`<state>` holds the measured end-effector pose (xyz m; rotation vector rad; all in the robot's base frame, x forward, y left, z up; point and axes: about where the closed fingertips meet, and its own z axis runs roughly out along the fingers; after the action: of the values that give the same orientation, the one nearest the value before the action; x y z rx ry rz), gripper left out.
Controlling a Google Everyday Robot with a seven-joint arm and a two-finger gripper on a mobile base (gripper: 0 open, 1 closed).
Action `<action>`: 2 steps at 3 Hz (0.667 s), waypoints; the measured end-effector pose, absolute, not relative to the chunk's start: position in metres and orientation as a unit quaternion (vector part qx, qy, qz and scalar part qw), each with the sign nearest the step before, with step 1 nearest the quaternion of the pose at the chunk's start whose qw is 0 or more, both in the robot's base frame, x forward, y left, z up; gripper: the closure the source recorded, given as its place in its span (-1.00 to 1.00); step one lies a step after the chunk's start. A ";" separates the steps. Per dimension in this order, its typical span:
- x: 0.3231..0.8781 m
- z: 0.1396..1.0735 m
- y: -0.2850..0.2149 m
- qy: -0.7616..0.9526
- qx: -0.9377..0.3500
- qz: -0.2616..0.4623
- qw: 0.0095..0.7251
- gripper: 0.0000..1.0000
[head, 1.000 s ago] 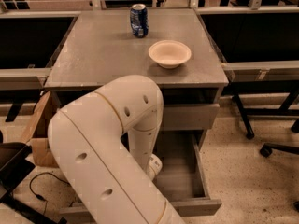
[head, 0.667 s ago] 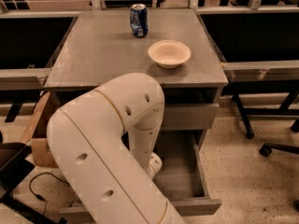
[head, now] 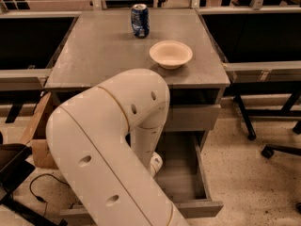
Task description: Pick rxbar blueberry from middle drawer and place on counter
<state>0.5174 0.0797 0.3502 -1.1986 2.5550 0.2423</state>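
Observation:
The middle drawer is pulled open at the bottom of the cabinet, and its plain grey inside shows to the right of my arm. My white arm reaches down into it. My gripper is hidden behind the arm, down in the drawer's left part. The rxbar blueberry is hidden from view. The counter is the grey cabinet top above.
A blue soda can stands at the counter's far middle. A cream bowl sits near its right front. The shut upper drawer front hangs above the open drawer. A cardboard box lies left, chair legs right.
My arm's elbow has shifted slightly to the right over the drawer. The can and the bowl have not moved.

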 end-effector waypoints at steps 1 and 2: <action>0.517 0.351 0.080 0.891 -0.418 0.085 0.154 1.00; 0.516 0.385 0.078 0.880 -0.438 0.082 0.168 1.00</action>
<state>0.5157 0.0780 0.3850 -1.2452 2.5024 0.2347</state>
